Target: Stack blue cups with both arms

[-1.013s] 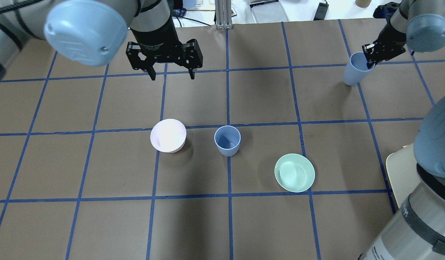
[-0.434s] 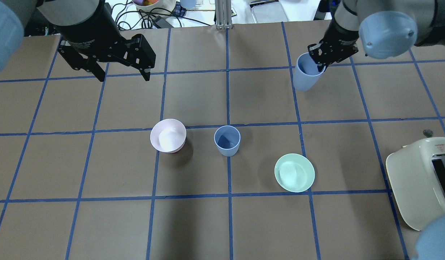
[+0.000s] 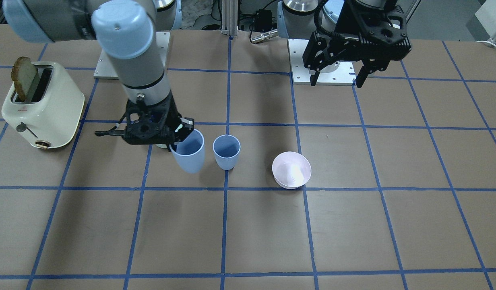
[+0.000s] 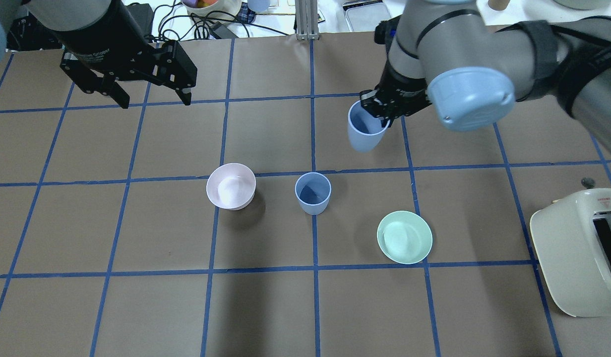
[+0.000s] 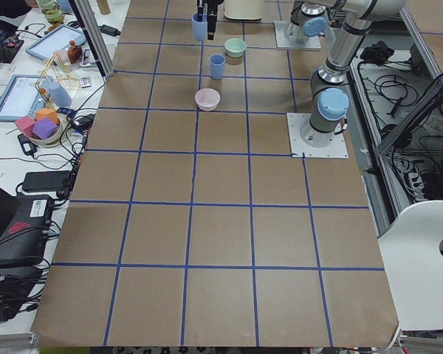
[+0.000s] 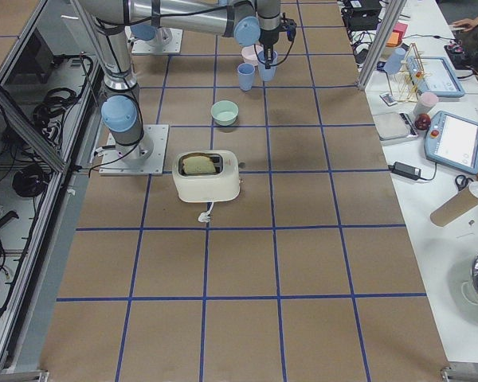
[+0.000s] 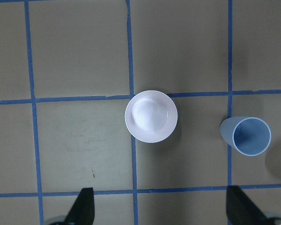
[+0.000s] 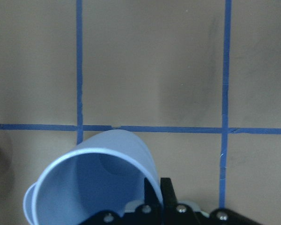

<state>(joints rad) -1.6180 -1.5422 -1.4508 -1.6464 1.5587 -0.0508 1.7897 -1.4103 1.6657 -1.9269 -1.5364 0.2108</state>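
Observation:
One blue cup (image 4: 313, 193) stands upright at the table's middle; it also shows in the front view (image 3: 226, 152) and the left wrist view (image 7: 251, 136). My right gripper (image 4: 382, 116) is shut on the rim of the second blue cup (image 4: 366, 130), one finger inside it, and holds it tilted above the table. That held cup hangs beyond and to the right of the standing one in the overhead view, close beside it in the front view (image 3: 189, 154). It fills the lower left of the right wrist view (image 8: 93, 187). My left gripper (image 4: 155, 103) is open and empty, high at the far left.
A pale pink-white bowl (image 4: 231, 186) sits left of the standing cup. A mint-green bowl (image 4: 404, 237) sits to its near right. A cream toaster (image 4: 578, 253) holding a slice of bread stands at the right edge. Clutter lies beyond the far table edge.
My right arm has carried the held cup leftward and nearer, from the far right toward the standing cup. My left gripper has moved left, still open.

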